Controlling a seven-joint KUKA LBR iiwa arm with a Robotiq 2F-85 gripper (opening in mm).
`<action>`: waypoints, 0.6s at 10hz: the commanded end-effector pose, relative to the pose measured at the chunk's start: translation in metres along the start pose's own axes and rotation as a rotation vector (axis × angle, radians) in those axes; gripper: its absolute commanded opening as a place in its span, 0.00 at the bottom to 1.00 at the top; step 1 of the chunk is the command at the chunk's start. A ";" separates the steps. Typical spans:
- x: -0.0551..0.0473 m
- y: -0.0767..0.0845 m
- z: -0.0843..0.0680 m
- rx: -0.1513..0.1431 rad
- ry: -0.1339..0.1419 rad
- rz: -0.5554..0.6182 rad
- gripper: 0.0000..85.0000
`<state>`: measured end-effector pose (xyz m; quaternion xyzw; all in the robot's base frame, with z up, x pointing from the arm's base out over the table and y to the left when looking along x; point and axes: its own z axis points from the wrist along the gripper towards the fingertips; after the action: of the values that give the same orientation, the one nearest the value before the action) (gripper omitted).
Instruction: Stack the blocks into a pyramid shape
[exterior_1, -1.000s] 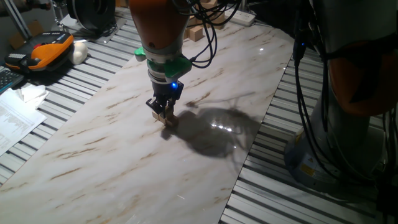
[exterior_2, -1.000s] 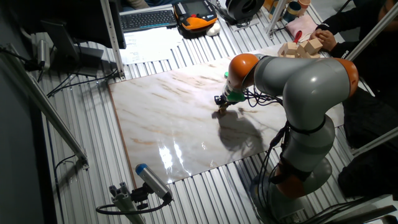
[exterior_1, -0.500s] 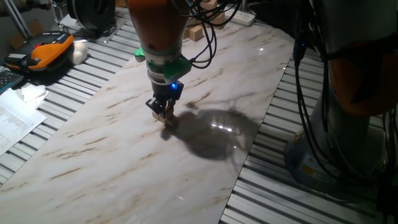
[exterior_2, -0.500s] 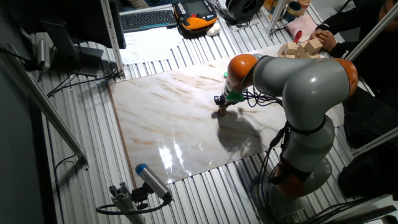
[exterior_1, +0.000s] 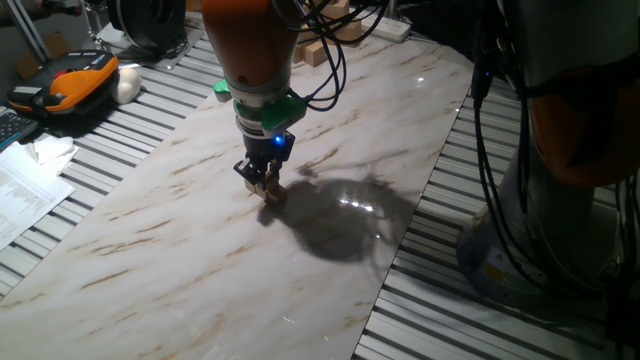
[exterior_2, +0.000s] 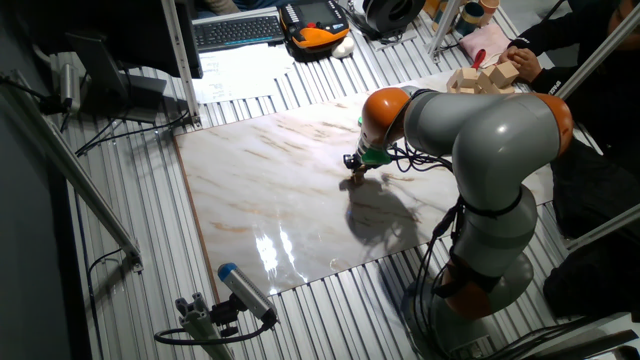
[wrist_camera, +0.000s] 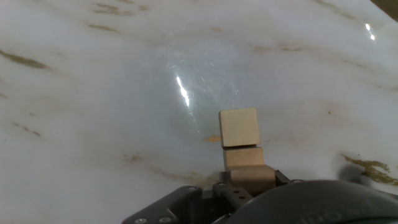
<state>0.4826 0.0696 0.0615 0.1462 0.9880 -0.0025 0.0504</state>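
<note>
My gripper (exterior_1: 261, 180) hangs low over the middle of the marble board (exterior_1: 180, 230), shut on a small tan wooden cube (wrist_camera: 249, 178) that sits just above the surface. In the hand view two more cubes lie in a line just beyond it, a near one (wrist_camera: 243, 157) and a far one (wrist_camera: 239, 127), touching each other. In one fixed view a cube (exterior_1: 273, 196) shows on the board right under the fingers. In the other fixed view the gripper (exterior_2: 356, 176) hides the cubes. The other cubes are in view beside the held one.
A pile of larger pale wooden blocks (exterior_2: 484, 74) lies at the board's far end, with a person's hand (exterior_2: 526, 62) beside it. An orange tool (exterior_1: 70, 80) and papers (exterior_1: 25, 190) lie off the board's left side. Cables (exterior_1: 335, 60) hang from the arm.
The arm and gripper have barely moved. The held cube stays in the fingers and the cubes on the board have not moved.
</note>
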 end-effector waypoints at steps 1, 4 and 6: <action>0.000 0.000 0.000 0.000 0.000 0.003 0.40; 0.000 0.000 0.000 -0.002 0.004 0.007 0.40; 0.000 0.000 0.000 -0.002 0.004 0.015 0.40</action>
<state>0.4824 0.0699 0.0617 0.1541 0.9869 -0.0010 0.0483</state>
